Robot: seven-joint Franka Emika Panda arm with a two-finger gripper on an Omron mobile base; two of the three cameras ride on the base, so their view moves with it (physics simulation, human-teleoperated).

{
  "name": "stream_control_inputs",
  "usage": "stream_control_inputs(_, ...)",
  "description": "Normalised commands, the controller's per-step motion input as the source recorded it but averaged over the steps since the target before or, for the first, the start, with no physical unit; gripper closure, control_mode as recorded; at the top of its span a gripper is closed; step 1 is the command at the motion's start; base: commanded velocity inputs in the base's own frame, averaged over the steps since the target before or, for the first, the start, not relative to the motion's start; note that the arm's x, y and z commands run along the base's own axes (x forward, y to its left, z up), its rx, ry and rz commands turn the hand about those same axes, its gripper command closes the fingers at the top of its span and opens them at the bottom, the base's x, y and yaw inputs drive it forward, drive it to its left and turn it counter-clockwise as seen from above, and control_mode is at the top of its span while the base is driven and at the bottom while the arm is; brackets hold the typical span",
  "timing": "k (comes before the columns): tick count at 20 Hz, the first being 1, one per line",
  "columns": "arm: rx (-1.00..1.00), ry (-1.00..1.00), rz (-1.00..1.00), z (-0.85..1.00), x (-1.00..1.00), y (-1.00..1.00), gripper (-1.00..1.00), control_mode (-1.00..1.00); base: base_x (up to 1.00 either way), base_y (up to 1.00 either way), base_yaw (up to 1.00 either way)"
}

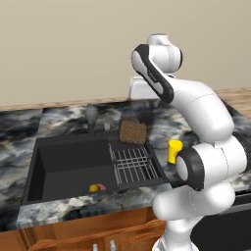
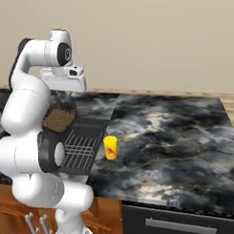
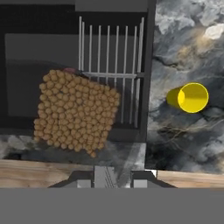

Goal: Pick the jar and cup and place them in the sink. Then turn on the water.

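Note:
My gripper (image 1: 139,111) is shut on the jar (image 1: 132,132), a brown grainy jar with a dark glassy top, and holds it in the air over the back right part of the sink (image 1: 68,166). In the hand view the jar (image 3: 76,113) hangs in front of the grey wire rack (image 3: 111,52) and the black basin (image 3: 39,52). The yellow cup (image 1: 174,151) stands on the counter just right of the sink. It shows its red mark in the right base view, cup (image 2: 110,148), and its open mouth in the hand view, cup (image 3: 189,97). The water is out of view.
A grey faucet (image 1: 91,117) stands at the sink's back edge. A tiny yellow-and-pink blob (image 1: 96,188) lies on the basin floor near the front. Dark marbled counter (image 2: 172,131) stretches to the right of the cup. Wooden cabinet fronts (image 1: 98,230) run below.

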Motion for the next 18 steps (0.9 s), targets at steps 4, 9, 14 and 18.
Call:
stream_control_inputs(4,0.00,0.12,0.00,-0.01,-0.13,0.45,1.00,-1.00,0.00,0.00,0.00)
stream_control_inputs(9,0.00,0.15,0.00,-0.01,-0.09,0.54,1.00,-1.00,0.00,0.00,0.00)
stream_control_inputs(14,0.00,0.11,0.00,-0.03,-0.15,0.43,1.00,-1.00,0.00,0.00,0.00)
stream_control_inputs(18,0.00,0.03,0.00,-0.09,-0.07,0.33,1.00,-1.00,0.00,0.00,0.00)
